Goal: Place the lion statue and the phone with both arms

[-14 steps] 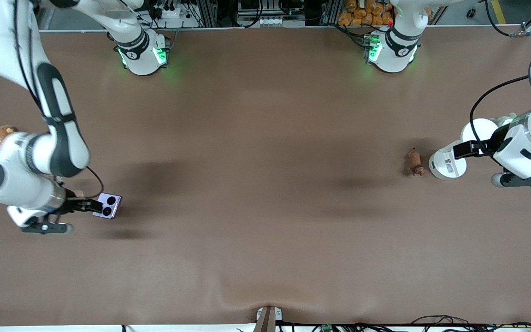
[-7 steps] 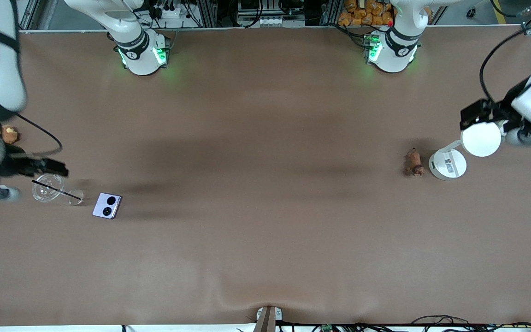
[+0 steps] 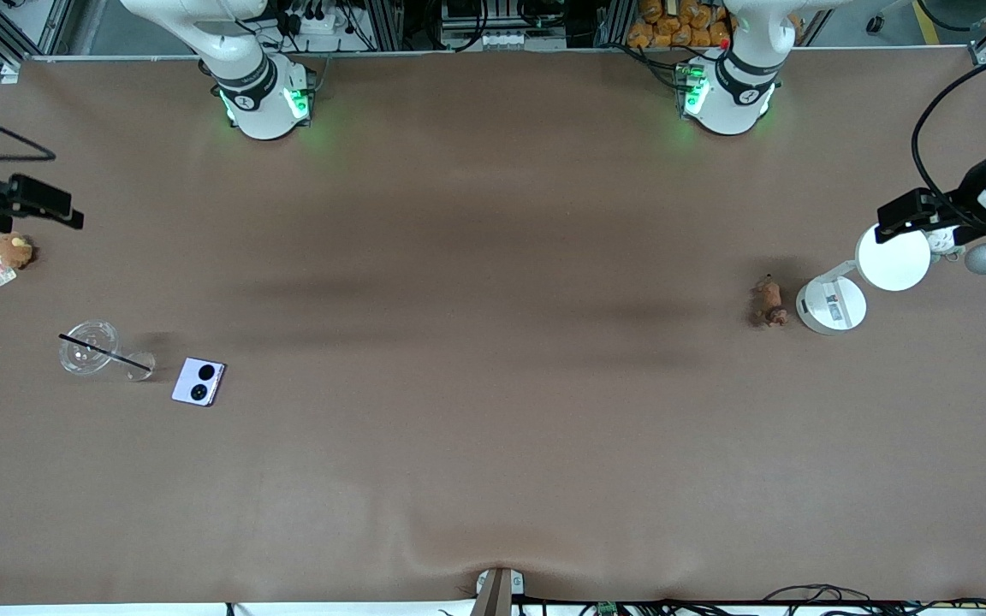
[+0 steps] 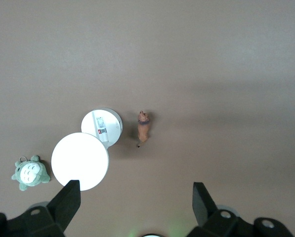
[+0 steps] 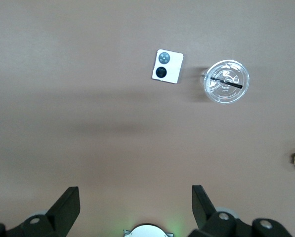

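Lion statue point(image 3: 769, 302) lies on the table point(image 3: 493, 428) toward the left arm's end, just beside a round white lamp base point(image 3: 832, 305), not touching it. The lamp's white disc head point(image 3: 893, 257) sits farther from the front camera than the base. Left wrist view shows the same group plus a grey-green plush toy point(image 4: 31, 172) beside the disc.

Left pincer point(image 4: 136, 203) is up in the air over the table's edge at that end, spread wide, holding nothing.

Phone point(image 3: 199, 382) lies flat on the table toward the right arm's end, camera circles up, just beside a clear plastic cup point(image 3: 90, 349) with a black straw (apart, not touching). A brown plush point(image 3: 12, 250) with a tag sits farther from the front camera, at the table's edge.

Right pincer point(image 5: 136, 203) is high over that same edge, near the brown plush, also wide and empty
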